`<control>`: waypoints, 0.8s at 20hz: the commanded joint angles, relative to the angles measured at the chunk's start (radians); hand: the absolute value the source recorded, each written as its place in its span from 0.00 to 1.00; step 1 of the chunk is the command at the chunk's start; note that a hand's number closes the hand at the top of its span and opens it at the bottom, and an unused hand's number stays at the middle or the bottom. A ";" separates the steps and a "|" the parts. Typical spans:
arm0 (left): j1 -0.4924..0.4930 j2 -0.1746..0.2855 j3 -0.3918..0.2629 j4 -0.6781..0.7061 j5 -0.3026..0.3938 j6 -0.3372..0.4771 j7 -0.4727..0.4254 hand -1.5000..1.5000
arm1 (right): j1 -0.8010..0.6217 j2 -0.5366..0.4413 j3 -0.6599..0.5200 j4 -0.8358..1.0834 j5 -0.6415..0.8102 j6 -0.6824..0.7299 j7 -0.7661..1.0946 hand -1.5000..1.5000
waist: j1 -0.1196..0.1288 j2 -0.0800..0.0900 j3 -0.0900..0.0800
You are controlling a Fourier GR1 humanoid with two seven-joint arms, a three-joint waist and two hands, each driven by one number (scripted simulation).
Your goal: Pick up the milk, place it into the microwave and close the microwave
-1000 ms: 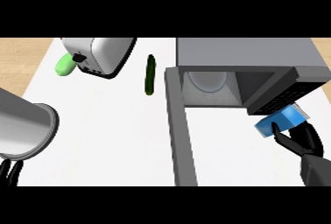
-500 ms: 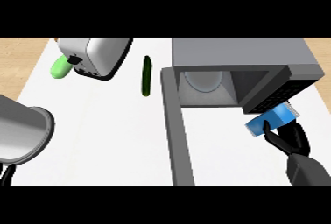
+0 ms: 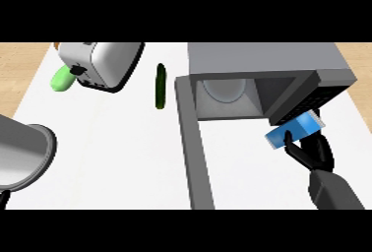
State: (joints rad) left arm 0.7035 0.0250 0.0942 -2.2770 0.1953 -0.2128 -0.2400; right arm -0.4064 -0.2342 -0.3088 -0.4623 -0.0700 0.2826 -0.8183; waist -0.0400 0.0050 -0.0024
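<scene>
The milk (image 3: 294, 129) is a blue and white carton, held tilted in my right hand (image 3: 311, 151), whose black fingers curl round its lower end. It hangs just in front of the right edge of the microwave (image 3: 265, 61) opening, below the dark control panel. The microwave cavity (image 3: 227, 97) stands open with a round glass plate inside. Its grey door (image 3: 196, 157) is swung out toward me at the left of the opening. My left hand shows only as a dark sliver at the lower left corner (image 3: 3, 199), its fingers hidden.
A large metal pot (image 3: 22, 152) lies at the left edge. A white toaster (image 3: 102, 64) stands at the back left with a green fruit (image 3: 62, 78) beside it. A dark green cucumber (image 3: 161, 85) lies left of the microwave.
My right hand has carried the milk a little left and up toward the microwave opening. The view has shifted slightly, moving the pot and toaster left.
</scene>
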 commanded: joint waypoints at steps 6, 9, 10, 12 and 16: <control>0.024 -0.007 0.010 0.023 0.032 -0.024 -0.020 0.00 | -0.036 0.176 0.118 -0.165 0.009 0.053 0.057 1.00 | 0.017 -0.034 -0.005; 0.019 0.004 0.031 0.020 0.044 -0.025 -0.016 0.00 | -0.036 0.212 0.129 -0.202 0.004 -0.007 0.092 1.00 | 0.018 -0.031 -0.004; 0.050 -0.004 0.043 0.037 0.046 -0.031 -0.037 0.00 | -0.011 0.187 0.125 -0.217 -0.009 0.023 0.103 1.00 | 0.020 -0.035 -0.005; 0.038 -0.001 0.039 0.027 0.053 -0.028 -0.018 0.00 | -0.032 0.191 0.134 -0.253 -0.009 -0.013 0.133 1.00 | 0.017 -0.032 -0.004; 0.043 0.005 0.064 0.050 0.065 -0.045 -0.051 0.00 | -0.050 0.228 0.149 -0.297 -0.032 -0.092 0.134 1.00 | 0.040 -0.032 -0.004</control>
State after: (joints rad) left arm 0.7431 0.0286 0.1464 -2.2400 0.2468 -0.2470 -0.2766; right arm -0.3663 -0.1117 -0.2929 -0.6580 -0.1507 0.1404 -0.6726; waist -0.0661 -0.0022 -0.0031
